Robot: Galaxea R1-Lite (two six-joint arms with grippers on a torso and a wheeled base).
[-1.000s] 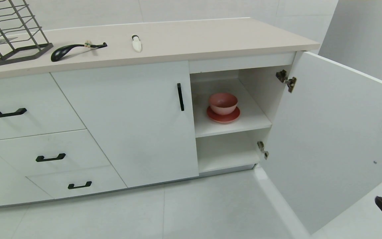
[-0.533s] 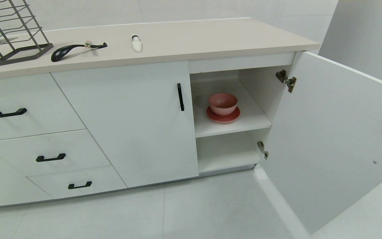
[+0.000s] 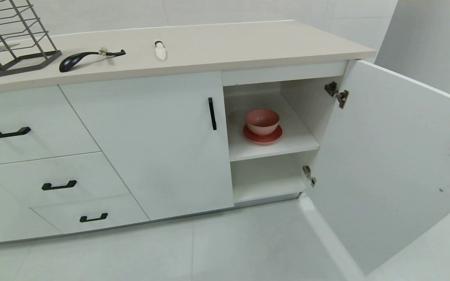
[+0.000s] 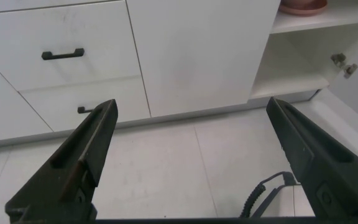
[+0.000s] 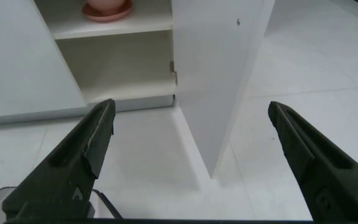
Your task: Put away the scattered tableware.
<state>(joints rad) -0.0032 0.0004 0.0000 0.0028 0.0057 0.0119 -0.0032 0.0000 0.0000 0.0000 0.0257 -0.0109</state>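
Note:
A black ladle (image 3: 88,58) with a beaded handle lies on the beige countertop (image 3: 248,43), with a small white spoon (image 3: 160,50) to its right. In the open right cabinet, a pink bowl (image 3: 262,121) sits on a red plate (image 3: 263,138) on the upper shelf. The same bowl and plate (image 5: 107,7) appear in the right wrist view. My left gripper (image 4: 191,104) hangs open low over the floor, facing the drawers and closed door. My right gripper (image 5: 191,107) is open too, low before the open cabinet, with nothing between its fingers.
A dark wire rack (image 3: 10,35) stands at the counter's left end. The cabinet door (image 3: 389,156) is swung wide toward me on the right. Three drawers with black handles (image 3: 59,185) fill the left side. The lower shelf (image 3: 266,181) is bare.
The dark tip of my right gripper at the head view's lower right corner has dropped out of that picture. The tableware has not moved.

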